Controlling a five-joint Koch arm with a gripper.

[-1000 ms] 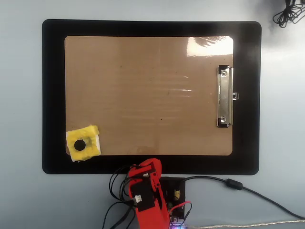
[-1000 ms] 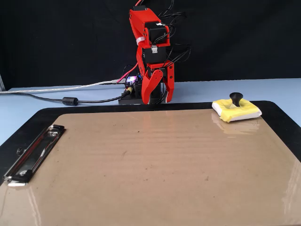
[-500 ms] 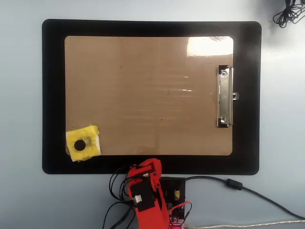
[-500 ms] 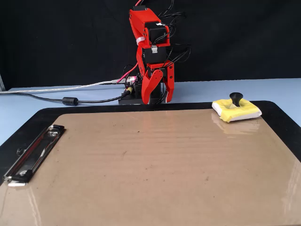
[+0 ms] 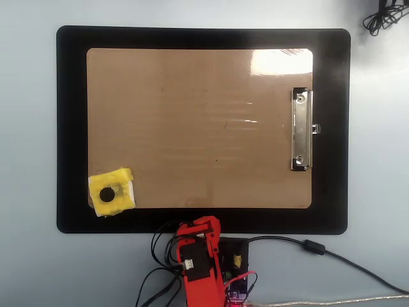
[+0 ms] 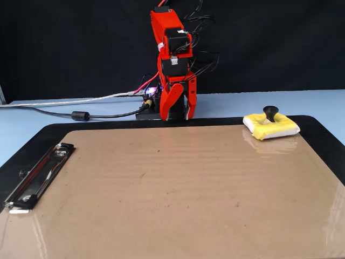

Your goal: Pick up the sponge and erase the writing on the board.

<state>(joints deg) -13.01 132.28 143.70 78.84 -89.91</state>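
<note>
Pale blue tabletop is carrying a black mat, and a dark backdrop is standing behind the arm in the fixed view. Folded up over its base, the red arm is hanging its claw downward, just off the mat's near edge; the jaws are sitting slightly parted, holding nothing and touching nothing. Beyond it, the brown board is lying flat on the mat with its metal clip at one short end. No writing is showing on its glossy face from either camera. Resting on the board's corner, well apart from the claw, the yellow sponge is carrying a dark knob rising from its middle. It is probably light and squashy, so that stiff knob looks like the better place to pinch.
</note>
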